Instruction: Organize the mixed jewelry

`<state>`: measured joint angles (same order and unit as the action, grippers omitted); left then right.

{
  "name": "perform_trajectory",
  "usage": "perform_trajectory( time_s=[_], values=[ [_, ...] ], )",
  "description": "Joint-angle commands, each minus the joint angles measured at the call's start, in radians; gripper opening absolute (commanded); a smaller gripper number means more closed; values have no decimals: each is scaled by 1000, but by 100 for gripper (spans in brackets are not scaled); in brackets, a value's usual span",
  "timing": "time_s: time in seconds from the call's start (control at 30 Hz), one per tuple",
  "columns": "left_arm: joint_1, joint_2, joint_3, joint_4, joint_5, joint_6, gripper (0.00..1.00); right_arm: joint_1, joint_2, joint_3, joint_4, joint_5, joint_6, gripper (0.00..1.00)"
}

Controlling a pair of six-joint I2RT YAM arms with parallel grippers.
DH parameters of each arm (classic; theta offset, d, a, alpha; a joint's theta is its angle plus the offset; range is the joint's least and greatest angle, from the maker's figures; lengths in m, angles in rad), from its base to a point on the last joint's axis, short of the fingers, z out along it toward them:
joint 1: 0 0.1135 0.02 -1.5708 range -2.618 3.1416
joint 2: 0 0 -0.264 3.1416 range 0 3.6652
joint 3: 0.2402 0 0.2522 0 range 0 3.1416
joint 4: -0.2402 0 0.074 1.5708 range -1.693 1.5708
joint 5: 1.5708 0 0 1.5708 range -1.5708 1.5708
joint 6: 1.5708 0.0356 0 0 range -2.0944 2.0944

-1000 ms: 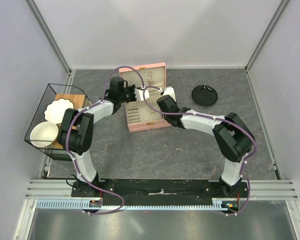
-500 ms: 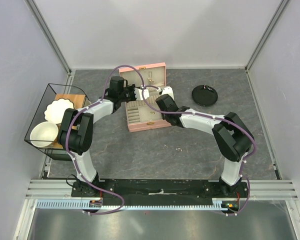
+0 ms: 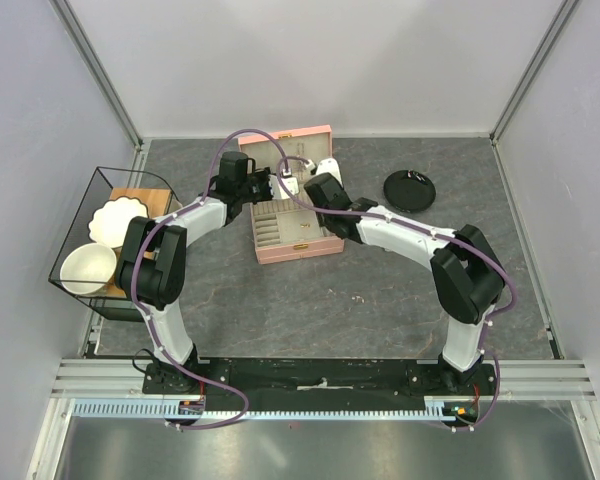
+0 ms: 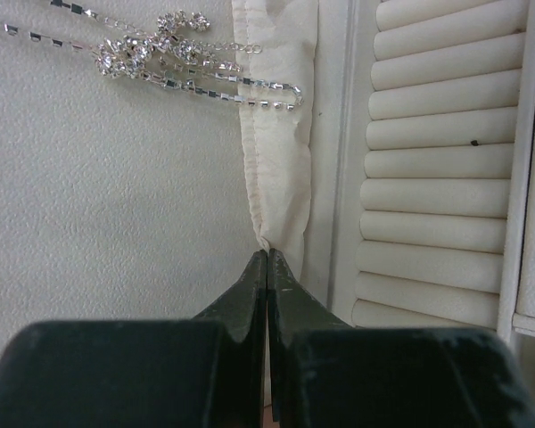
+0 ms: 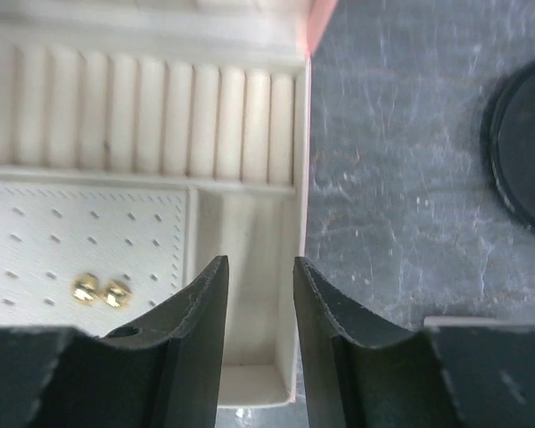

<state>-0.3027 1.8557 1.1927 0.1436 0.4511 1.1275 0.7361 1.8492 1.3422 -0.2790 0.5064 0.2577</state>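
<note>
Here the chain (image 4: 129, 58) runs sideways before the closed left fingers (image 4: 250, 299); right fingers (image 5: 205, 330) parted.

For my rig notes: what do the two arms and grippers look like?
The left arm and right arm share white link shells and black joint housings, each carrying a thin purple cable, and stand on a black rail. The left gripper and right gripper each end in two dark, tapered, wedge-shaped fingers. No markings show.
</note>
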Motion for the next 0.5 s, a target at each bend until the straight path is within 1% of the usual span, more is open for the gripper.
perform_trajectory(
  time_s=[0.0, 0.13, 0.37, 0.47],
  values=[
    [-1, -13, 22, -21, 31, -32, 2, 11, 7, 127, 61, 34, 2, 42],
    [-1, -23, 13, -4, 41, -46, 2, 0, 33, 169, 96, 38, 20, 41],
    [-1, -35, 15, -9, 72, -80, 1, -26, 67, 190, 158, 20, 40, 43],
    [-1, -38, 15, -9, 86, -97, 2, -44, 74, 169, 239, -11, 55, 44]
  ],
)
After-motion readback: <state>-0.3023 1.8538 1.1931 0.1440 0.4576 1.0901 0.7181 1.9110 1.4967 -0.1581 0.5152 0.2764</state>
